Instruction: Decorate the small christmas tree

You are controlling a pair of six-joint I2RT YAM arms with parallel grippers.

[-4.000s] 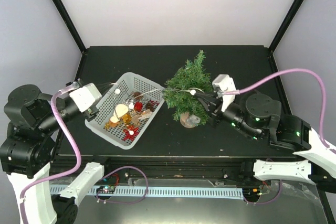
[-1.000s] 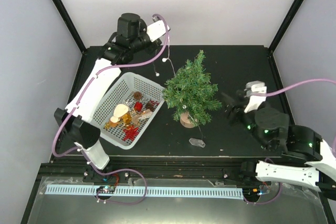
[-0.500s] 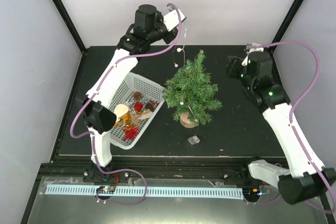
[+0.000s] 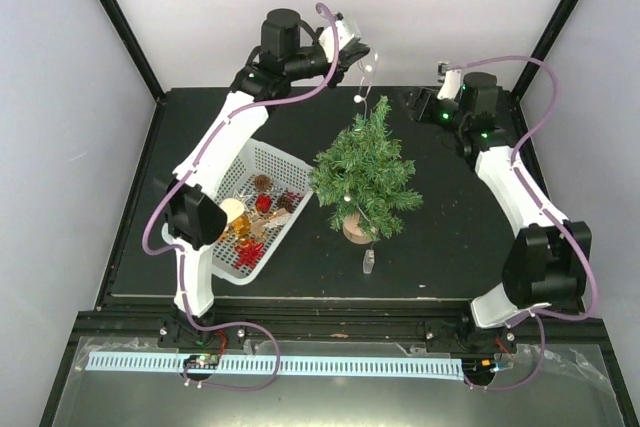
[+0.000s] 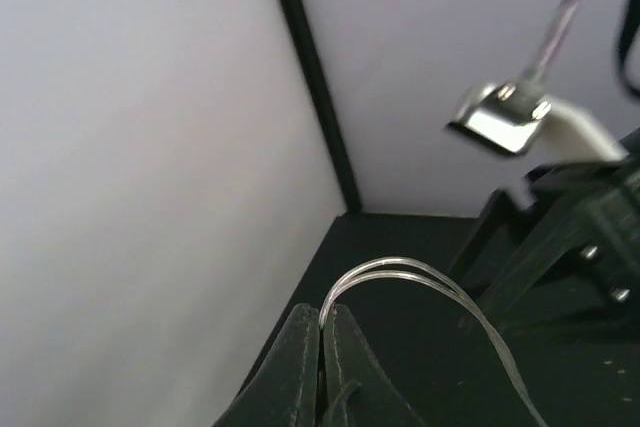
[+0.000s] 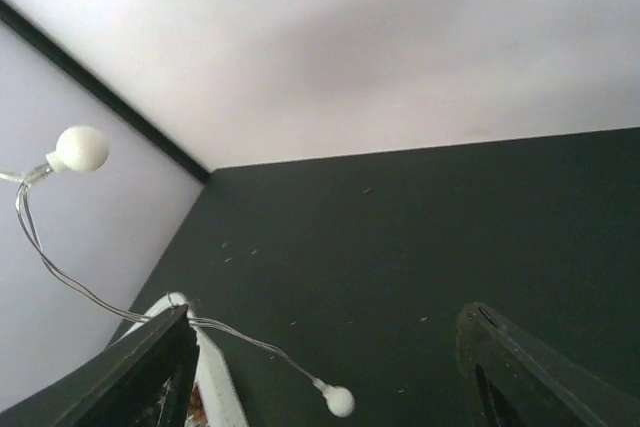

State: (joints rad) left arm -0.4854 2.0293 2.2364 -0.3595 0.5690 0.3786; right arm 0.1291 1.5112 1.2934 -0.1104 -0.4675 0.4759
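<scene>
The small christmas tree (image 4: 363,172) stands upright on its round wooden base (image 4: 356,230) mid-table. A thin clear light string with white bulbs (image 4: 368,69) hangs above the tree's tip and runs down through its branches. High at the back, my left gripper (image 4: 358,55) is shut on that string; in the left wrist view the wire (image 5: 400,269) loops out from between the closed fingers (image 5: 300,357). My right gripper (image 4: 415,104) is raised behind and right of the treetop, open and holding nothing. The right wrist view shows two bulbs (image 6: 82,148) (image 6: 338,401) beyond its spread jaws.
A white plastic basket (image 4: 222,247) with several ornaments sits left of the tree. A small clear box (image 4: 367,264) on the string's end lies in front of the tree base. Black frame posts and pale walls close in the back corners.
The left gripper has carried the string rightward, to above the treetop. The right arm has swung down and back toward the far wall, and its jaws have spread wider.
</scene>
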